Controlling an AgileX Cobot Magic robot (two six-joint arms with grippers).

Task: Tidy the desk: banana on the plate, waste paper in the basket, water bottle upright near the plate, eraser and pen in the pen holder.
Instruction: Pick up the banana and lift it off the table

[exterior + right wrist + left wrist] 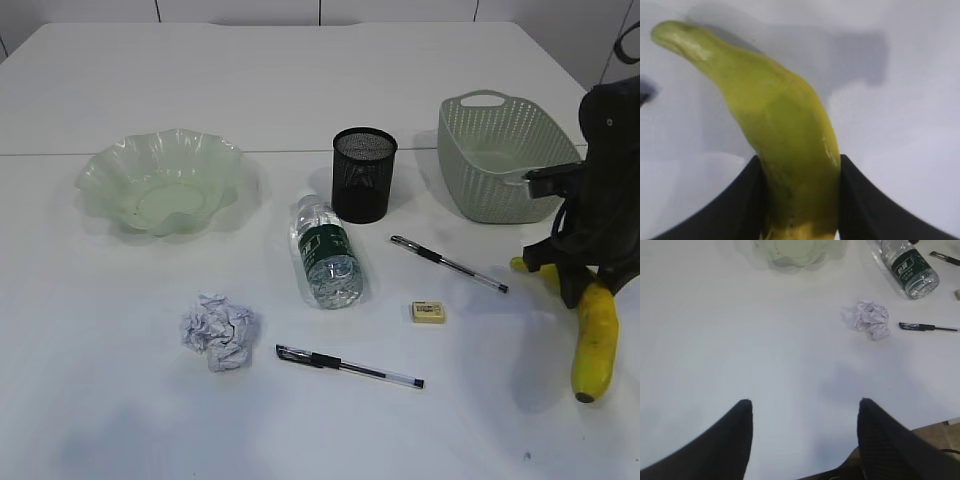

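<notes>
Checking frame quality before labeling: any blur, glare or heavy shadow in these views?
Exterior view: sharp, even light, soft shadows, right gripper dark against the table. Left wrist view: clear, faint shadow patch ahead of the jaws. Right wrist view: banana fills the frame, soft-focused, casting a grey shadow behind.

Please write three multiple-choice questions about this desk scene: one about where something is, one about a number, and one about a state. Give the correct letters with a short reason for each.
1. Where does the eraser lie?
A. in the pen holder
B. on the table, between the two pens
C. in the basket

2. How many pens lie on the table?
A. one
B. two
C. three

3. What is the state of the right gripper?
A. closed on the banana
B. open and empty
C. holding the bottle

Answers:
1 B: it rests on the bare table, outside the pen holder.
2 B: one pen lies near the basket, the other pen beside the paper ball.
3 A: both fingers press the banana in the right wrist view.
</notes>
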